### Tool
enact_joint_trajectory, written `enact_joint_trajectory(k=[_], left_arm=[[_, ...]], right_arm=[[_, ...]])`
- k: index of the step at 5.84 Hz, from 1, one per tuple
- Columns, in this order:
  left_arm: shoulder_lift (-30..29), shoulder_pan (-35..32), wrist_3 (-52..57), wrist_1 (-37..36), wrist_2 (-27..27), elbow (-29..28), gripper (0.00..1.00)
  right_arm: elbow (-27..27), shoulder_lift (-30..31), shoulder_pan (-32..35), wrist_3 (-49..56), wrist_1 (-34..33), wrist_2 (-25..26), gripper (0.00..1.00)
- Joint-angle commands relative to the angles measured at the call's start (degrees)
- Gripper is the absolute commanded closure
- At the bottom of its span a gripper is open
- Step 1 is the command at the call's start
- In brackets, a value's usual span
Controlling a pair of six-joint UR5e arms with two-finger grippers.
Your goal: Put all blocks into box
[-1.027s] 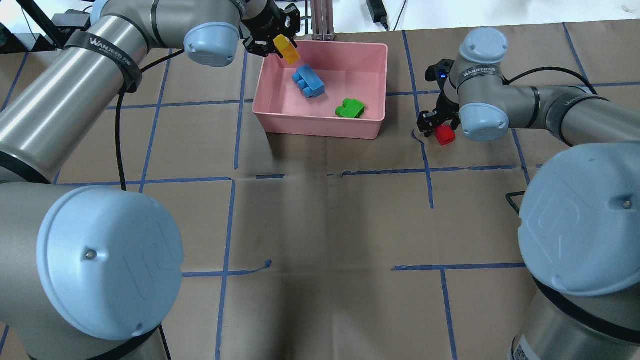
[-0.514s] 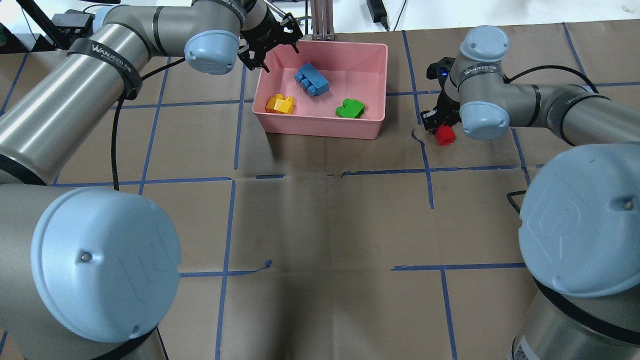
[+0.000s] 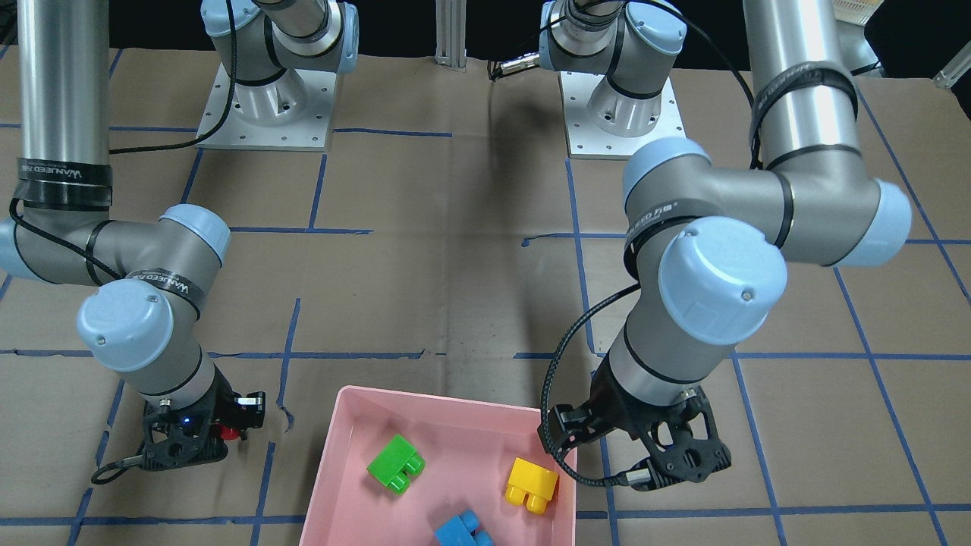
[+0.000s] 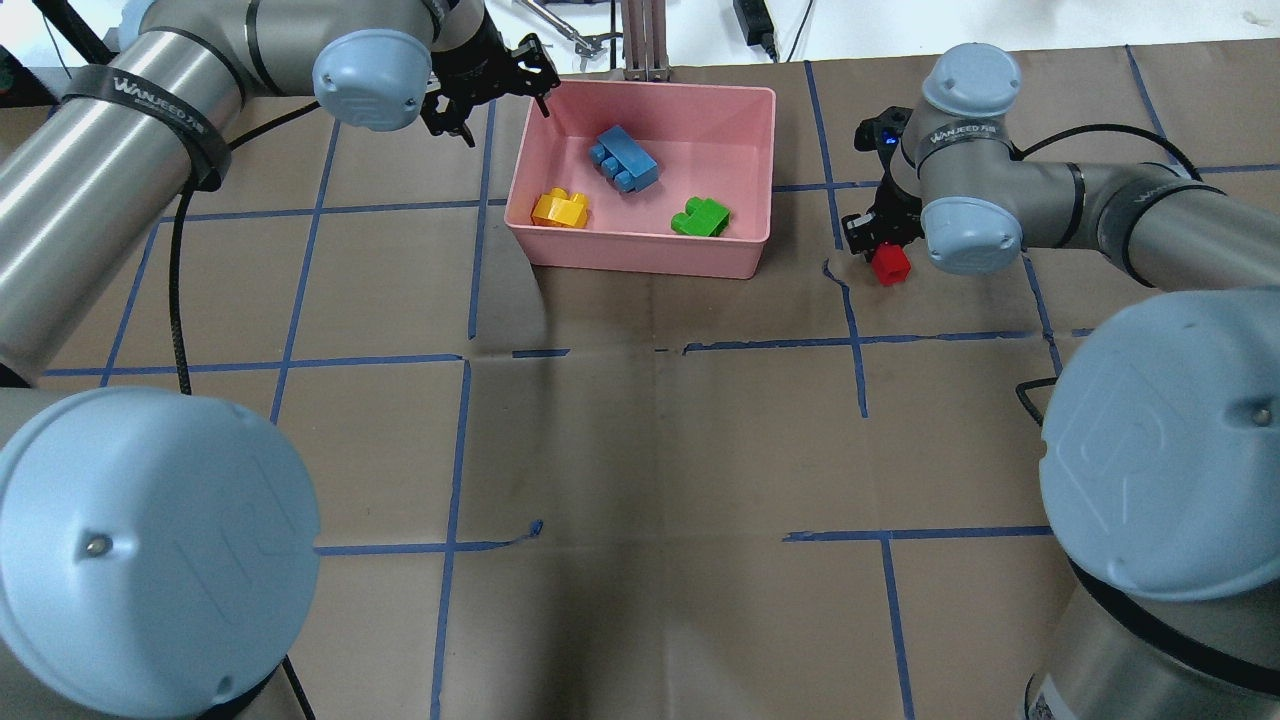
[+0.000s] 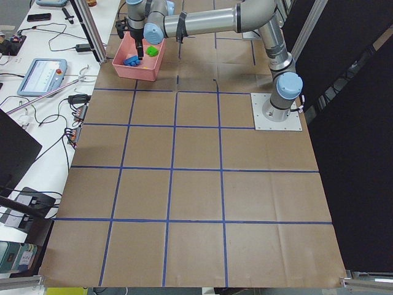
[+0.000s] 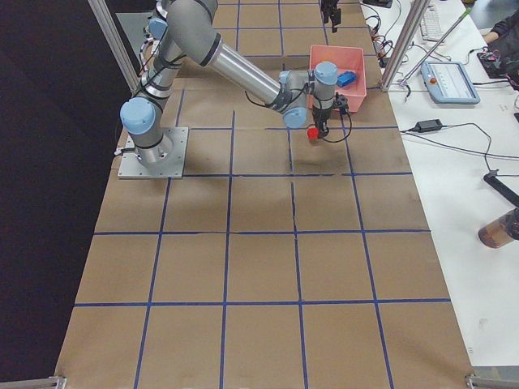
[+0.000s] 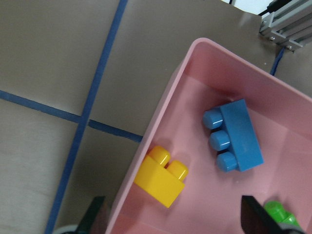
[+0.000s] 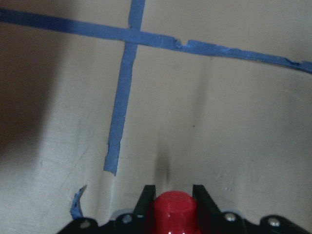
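The pink box [image 4: 640, 256] stands at the far middle of the table. In it lie the blue block [image 4: 622, 160], the yellow block [image 4: 560, 209] and the green block [image 4: 700, 217]. They also show in the left wrist view: blue [image 7: 234, 136], yellow [image 7: 163, 175], green [image 7: 278, 212]. My left gripper [image 4: 503, 118] is open and empty just outside the box's far-left corner. My right gripper [image 4: 880, 250] is shut on the small red block [image 4: 889, 264], low over the paper to the right of the box. The red block sits between the fingers in the right wrist view [image 8: 174, 209].
An aluminium post [image 4: 645, 40] and a power adapter [image 4: 752, 20] stand behind the box at the far edge. Blue tape lines [image 4: 855, 340] grid the brown paper. The arm bases [image 3: 265, 98] are on the robot's side. A side desk holds a tablet [image 6: 450, 81] and cables.
My left gripper let go of the yellow block, which now lies in the box's near-left corner. The open gripper then drew back left, off the box. My right gripper closed on the red block, barely moving.
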State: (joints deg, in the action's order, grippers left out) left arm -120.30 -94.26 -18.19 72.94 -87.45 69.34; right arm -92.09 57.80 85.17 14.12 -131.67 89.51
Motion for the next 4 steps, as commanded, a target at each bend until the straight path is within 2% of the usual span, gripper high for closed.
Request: enact_joint_trajectory(k=[1,2,3,4], left_arm=[[3.49,0.3,5.06,5.54,-0.36,0.01,0.01],[4.63,0.39,6.4,6.85,-0.35,-0.08,0.01],[6.99,0.83,12.41,13.31,-0.88,-0.34,0.01],[11.01,2.83,14.91,19.72,-2.01,-0.08,0.01]], right_arm=[[8.63,2.22,0.17,-1.8,11.02,-0.12,0.87],[14.68,3.19,0.43,-3.55,18.48,-0.21,0.87],[20.92,3.2,0.61,-5.75,25.25,-0.73,0.87],[25.86,1.98,2.01,-10.12,28.45,-1.08,0.87]])
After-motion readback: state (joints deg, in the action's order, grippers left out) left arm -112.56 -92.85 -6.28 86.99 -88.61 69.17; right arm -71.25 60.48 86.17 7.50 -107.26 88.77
